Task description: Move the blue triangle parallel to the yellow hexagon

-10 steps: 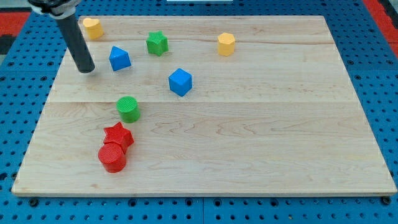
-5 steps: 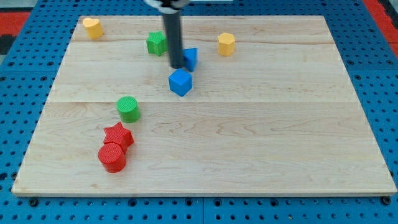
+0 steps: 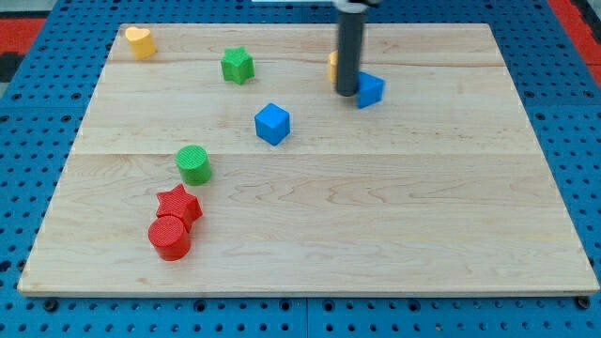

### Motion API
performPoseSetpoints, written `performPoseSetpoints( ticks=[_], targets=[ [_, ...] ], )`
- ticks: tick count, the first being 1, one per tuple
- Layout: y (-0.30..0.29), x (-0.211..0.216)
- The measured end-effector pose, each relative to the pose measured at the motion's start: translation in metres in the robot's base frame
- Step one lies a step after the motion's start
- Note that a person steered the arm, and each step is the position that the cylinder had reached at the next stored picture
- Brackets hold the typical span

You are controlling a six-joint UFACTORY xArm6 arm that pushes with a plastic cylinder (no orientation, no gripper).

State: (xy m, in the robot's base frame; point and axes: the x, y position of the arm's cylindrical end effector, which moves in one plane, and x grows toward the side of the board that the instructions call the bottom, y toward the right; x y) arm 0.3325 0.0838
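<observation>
Arm has no claw, just a rod; my tip [image 3: 347, 92] sits against the left side of the blue triangle [image 3: 370, 90], w/ the yellow hexagon [image 3: 332, 66] mostly hidden behind the rod, near the board's [image 3: 376, 225] top edge

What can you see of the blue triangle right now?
The blue triangle is a small, glossy, plastic-looking block lying flat on the wooden board, near the view's top, right of centre. My tip stands against its left side, and the rod hides part of it. The yellow hexagon sits just beyond the rod, mostly hidden.
</observation>
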Motion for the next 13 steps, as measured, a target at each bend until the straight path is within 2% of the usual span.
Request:
performPoseSetpoints(
  ticks=[1,2,4,5,6,7,8,9,10,12,13],
  targets=[
    [0.035,0.013],
    [0.031,0.044],
    [0.105,0.009],
    [0.112,0.017],
    [0.094,0.052],
    [0.045,0.034],
    [0.055,0.013],
    [0.086,0.015],
    [0.089,0.010],
    [0.078,-0.008],
    [0.060,0.004]
  ],
)
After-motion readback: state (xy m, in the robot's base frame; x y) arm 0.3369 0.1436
